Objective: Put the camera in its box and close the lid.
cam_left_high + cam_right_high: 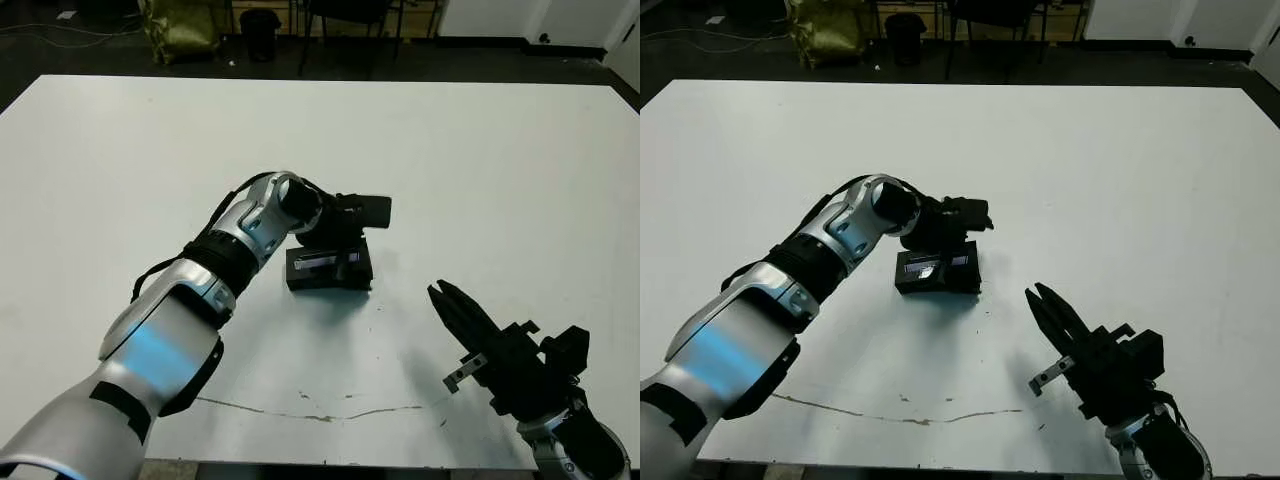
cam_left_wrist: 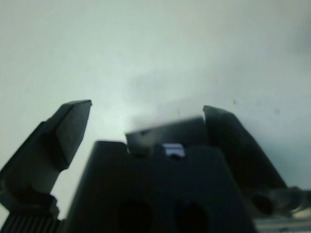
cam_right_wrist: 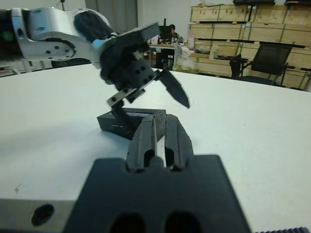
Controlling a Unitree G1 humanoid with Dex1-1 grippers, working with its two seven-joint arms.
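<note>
A black box [image 1: 330, 268] with a greyish reflective panel lies flat at the table's middle, also seen in the right wrist view. The box is in plain view, but the camera can't be made out. My left gripper [image 1: 336, 240] hangs just above the box, pointing down, open with nothing between its fingers [image 3: 175, 88]. In the left wrist view a blurred dark edge [image 2: 165, 130] shows between the spread fingers [image 2: 63, 136]. My right gripper [image 1: 442, 295] is shut and holds nothing. It floats to the right of the box, nearer the front edge, pointing at it.
A thin crack line [image 1: 300, 412] runs along the white table [image 1: 480, 160] near its front edge. Beyond the far edge stand a yellow bag [image 1: 180, 25] and chair legs [image 1: 345, 25]. Wooden crates [image 3: 252, 29] and an office chair [image 3: 265, 60] show far off.
</note>
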